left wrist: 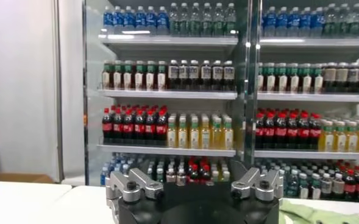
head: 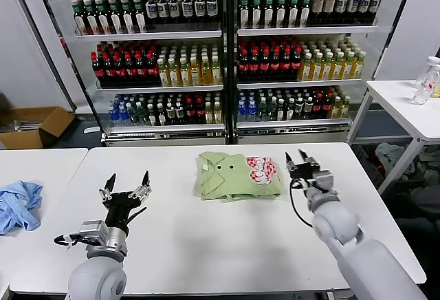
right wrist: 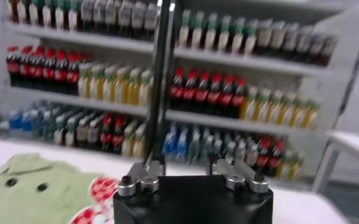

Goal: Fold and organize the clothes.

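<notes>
The pale-green T-shirt (head: 237, 175) lies folded into a compact rectangle on the white table (head: 227, 238), back centre, its red-and-white graphic and dark dots facing up. It also shows in the right wrist view (right wrist: 33, 192) and as a sliver in the left wrist view (left wrist: 319, 213). My right gripper (head: 296, 156) is open and empty, raised just to the right of the shirt, fingers pointing forward. My left gripper (head: 128, 178) is open and empty, raised over the table's front left, well clear of the shirt.
A light blue cloth (head: 19, 204) lies on a separate table at the left. Drink coolers full of bottles (head: 223, 52) stand behind the table. A cardboard box (head: 31, 126) sits on the floor back left. A side table with a bottle (head: 426, 80) stands at the right.
</notes>
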You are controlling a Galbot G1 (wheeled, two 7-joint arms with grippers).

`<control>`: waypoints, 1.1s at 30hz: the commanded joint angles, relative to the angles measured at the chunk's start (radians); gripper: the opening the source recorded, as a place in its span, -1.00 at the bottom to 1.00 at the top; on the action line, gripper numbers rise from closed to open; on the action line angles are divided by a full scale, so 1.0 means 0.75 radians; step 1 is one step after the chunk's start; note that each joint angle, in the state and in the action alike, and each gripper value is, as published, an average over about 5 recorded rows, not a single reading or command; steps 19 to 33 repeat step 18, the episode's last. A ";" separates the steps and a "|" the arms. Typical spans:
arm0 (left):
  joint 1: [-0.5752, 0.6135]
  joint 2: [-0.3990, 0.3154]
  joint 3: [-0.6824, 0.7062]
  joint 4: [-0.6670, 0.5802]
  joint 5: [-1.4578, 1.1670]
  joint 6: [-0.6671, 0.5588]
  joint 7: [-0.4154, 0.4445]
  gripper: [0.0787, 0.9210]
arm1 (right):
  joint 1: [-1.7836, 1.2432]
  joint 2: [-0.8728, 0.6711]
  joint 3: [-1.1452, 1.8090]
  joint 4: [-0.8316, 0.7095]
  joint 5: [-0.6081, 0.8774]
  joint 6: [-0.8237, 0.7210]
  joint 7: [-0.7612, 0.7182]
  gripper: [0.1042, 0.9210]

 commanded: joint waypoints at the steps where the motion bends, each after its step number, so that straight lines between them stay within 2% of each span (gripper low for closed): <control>1: 0.065 -0.024 0.026 -0.076 0.036 -0.001 0.021 0.77 | -0.387 -0.092 0.316 0.335 -0.188 0.233 0.011 -0.05; 11: 0.131 -0.032 0.017 -0.140 0.042 0.008 0.086 0.77 | -0.600 -0.038 0.470 0.437 -0.206 0.252 -0.018 0.65; 14: 0.138 -0.032 0.011 -0.149 0.042 0.007 0.091 0.77 | -0.632 -0.034 0.486 0.453 -0.203 0.252 -0.019 0.74; 33: 0.144 -0.037 0.006 -0.159 0.043 0.007 0.091 0.77 | -0.646 -0.026 0.488 0.464 -0.204 0.250 -0.015 0.76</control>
